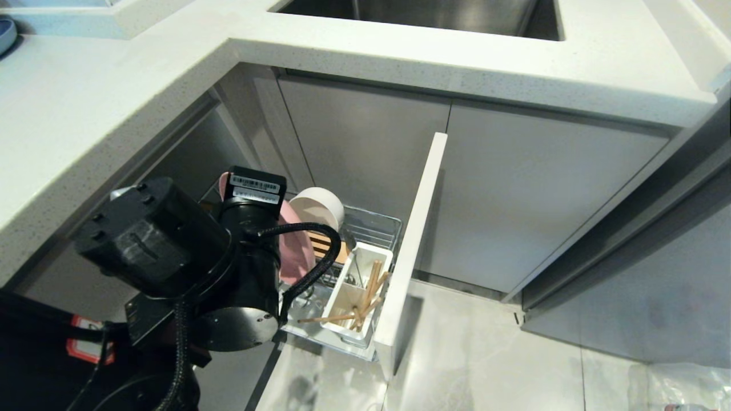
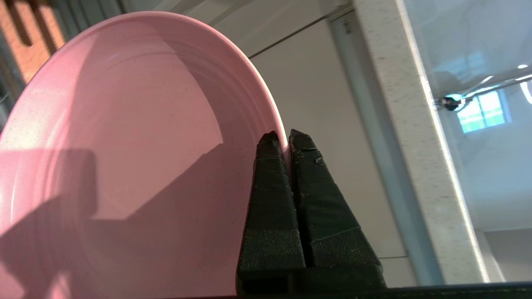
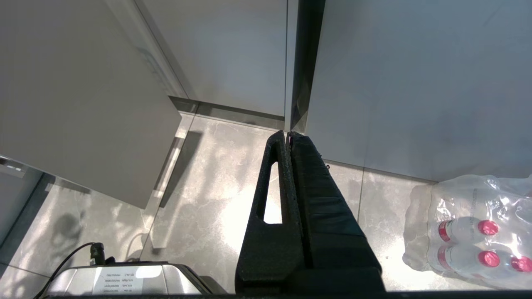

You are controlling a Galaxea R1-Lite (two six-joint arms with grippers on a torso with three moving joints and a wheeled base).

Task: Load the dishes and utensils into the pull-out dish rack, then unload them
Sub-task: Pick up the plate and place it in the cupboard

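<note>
The pull-out dish rack (image 1: 374,228) stands drawn out from under the counter, fixed to its pale cabinet front (image 1: 414,240). An off-white bowl (image 1: 317,208) leans on its side at the rack's back. Wooden chopsticks (image 1: 370,288) stick up in the white utensil cup (image 1: 357,297). My left gripper (image 2: 286,135) is shut on the rim of a pink dish (image 2: 124,145), one finger on each side. The pink dish (image 1: 294,248) stands on edge over the rack, half hidden by my left arm (image 1: 228,251). My right gripper (image 3: 287,135) hangs shut and empty above the floor.
The white countertop (image 1: 457,63) overhangs the rack, with a steel sink (image 1: 422,14) set in it. A blue dish (image 1: 5,31) lies at the counter's far left. A shrink-wrapped pack of water bottles (image 3: 478,232) sits on the tiled floor at the right.
</note>
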